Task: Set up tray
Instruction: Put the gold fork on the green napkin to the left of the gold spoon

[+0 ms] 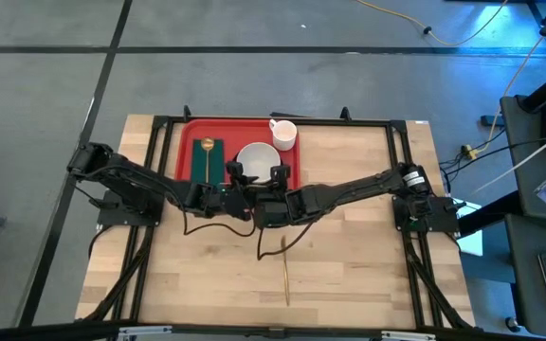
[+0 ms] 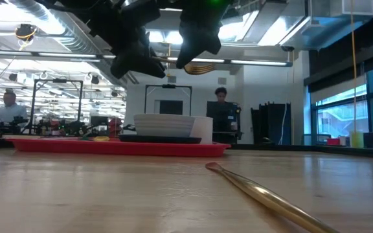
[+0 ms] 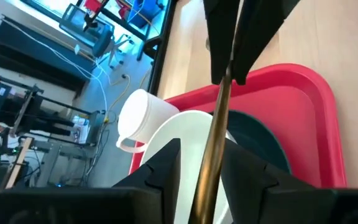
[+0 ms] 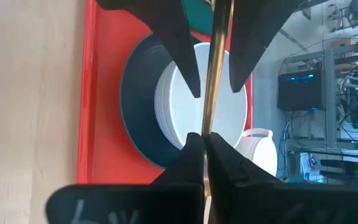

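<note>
The red tray (image 1: 191, 133) lies at the table's far middle. On it are a green napkin (image 1: 218, 161) with a gold spoon (image 1: 206, 152), a white bowl (image 1: 257, 156) on a dark plate (image 4: 138, 106), and a white mug (image 1: 283, 133). Above the tray's near edge my two grippers meet at a thin gold utensil (image 3: 216, 130). My right gripper (image 4: 202, 142) is shut on it. My left gripper (image 3: 207, 171) is open, with one finger on either side of the handle and a gap on both sides. My right gripper pinches the gold utensil's handle (image 4: 209, 121) between its two fingers, which lie across it. The utensil is lifted clear above the bowl and the tray's near rim. In the low view it lies roughly level, its wider end (image 2: 199, 66) below the right gripper.
A second gold utensil (image 1: 285, 275) lies on the bare wood near the table's front middle and points toward the far edge. A black frame (image 1: 401, 170) runs along the table's sides. People and equipment show in the room beyond the table.
</note>
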Robot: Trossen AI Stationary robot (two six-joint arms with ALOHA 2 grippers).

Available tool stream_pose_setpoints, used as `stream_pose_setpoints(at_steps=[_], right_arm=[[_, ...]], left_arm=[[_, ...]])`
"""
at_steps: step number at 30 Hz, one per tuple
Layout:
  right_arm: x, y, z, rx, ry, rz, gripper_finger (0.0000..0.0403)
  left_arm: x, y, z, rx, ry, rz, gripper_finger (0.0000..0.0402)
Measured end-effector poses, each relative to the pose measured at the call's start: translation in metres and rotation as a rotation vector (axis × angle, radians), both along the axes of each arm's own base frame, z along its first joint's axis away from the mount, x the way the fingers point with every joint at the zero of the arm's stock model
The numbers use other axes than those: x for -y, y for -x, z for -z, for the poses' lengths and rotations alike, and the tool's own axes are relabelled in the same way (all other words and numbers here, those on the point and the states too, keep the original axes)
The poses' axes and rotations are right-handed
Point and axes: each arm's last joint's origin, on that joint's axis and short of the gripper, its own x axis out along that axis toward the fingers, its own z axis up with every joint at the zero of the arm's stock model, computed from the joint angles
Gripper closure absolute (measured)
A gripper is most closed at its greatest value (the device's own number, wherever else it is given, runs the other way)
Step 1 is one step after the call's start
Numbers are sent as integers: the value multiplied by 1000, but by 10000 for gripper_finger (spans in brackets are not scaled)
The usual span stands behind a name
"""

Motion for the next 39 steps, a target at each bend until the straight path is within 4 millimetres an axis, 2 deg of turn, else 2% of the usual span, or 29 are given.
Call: stream_pose_setpoints(at_steps=[11,17,28,39], right_arm=[[0,0,0,-2,-10,-4,403],[0,0,-1,3,-12,-9,403],[0,0,0,3,-8,-4,403],[0,0,0,-2,-2,-3,403]], left_arm=[[2,-3,-3,28,-5,35,309],[12,-4,-8,54,-50,68,307],[18,-3,-8,39,-60,102,340],[20,-3,-8,50,-19,138,268]])
